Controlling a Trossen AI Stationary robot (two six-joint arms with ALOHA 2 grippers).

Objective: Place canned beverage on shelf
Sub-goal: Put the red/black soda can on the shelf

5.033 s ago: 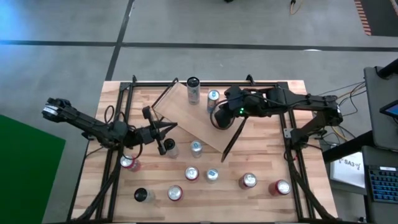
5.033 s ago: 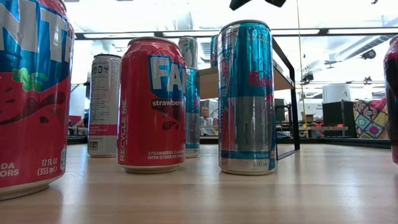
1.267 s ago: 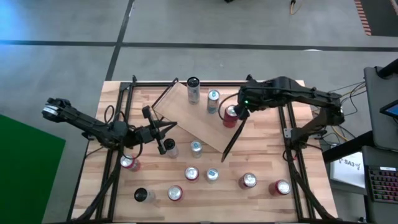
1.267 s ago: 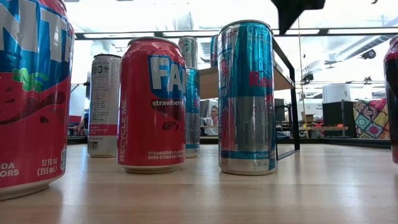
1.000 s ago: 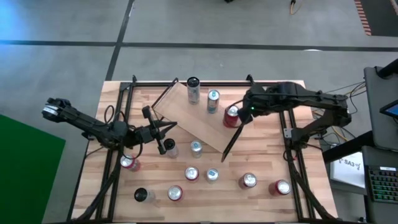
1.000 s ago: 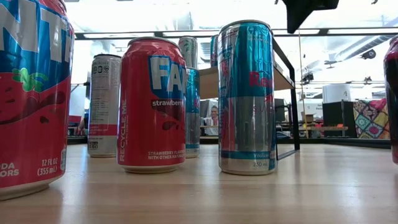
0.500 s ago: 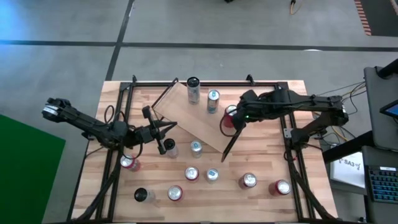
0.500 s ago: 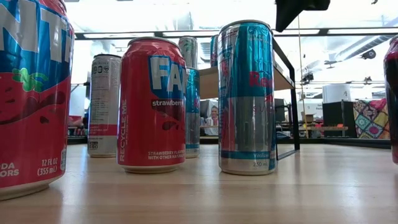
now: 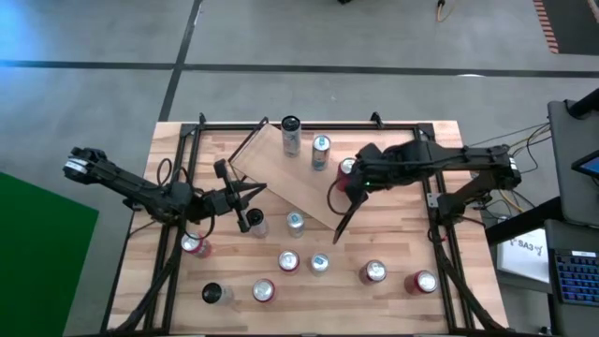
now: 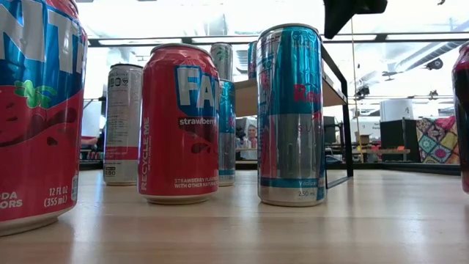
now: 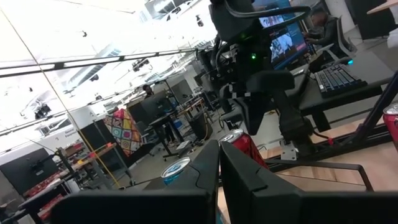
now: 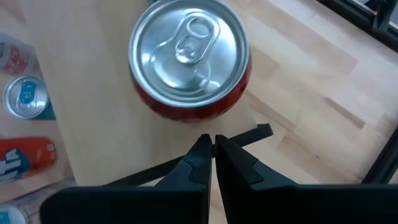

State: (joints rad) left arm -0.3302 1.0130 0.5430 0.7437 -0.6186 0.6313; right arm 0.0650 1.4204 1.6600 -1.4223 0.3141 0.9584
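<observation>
The shelf (image 9: 295,183), a light-wood plank with black end frames, stands slantwise on the table. On it stand a red can (image 9: 347,166), a blue-topped can (image 9: 321,145) and a dark-topped can (image 9: 290,124). My right gripper (image 9: 354,183) hovers shut just above and beside the red can (image 12: 188,59), pointing steeply down with its fingertips (image 12: 211,148) clear of the can. In the low view it shows as a dark shape (image 10: 344,13) at the top. My left gripper (image 9: 255,191) waits shut, left of the shelf, above the table.
Several loose cans stand on the near half of the table, among them red ones (image 9: 373,271) (image 9: 264,290) and blue ones (image 9: 319,263) (image 9: 296,222). Large cans (image 10: 179,121) (image 10: 291,114) fill the low view's foreground. Black rails (image 9: 309,124) run along the table's edges.
My right gripper, shut and holding nothing, has moved a little toward the table's right and near edges above the shelf and now partly covers the red can from above. The red can has stayed standing on the shelf.
</observation>
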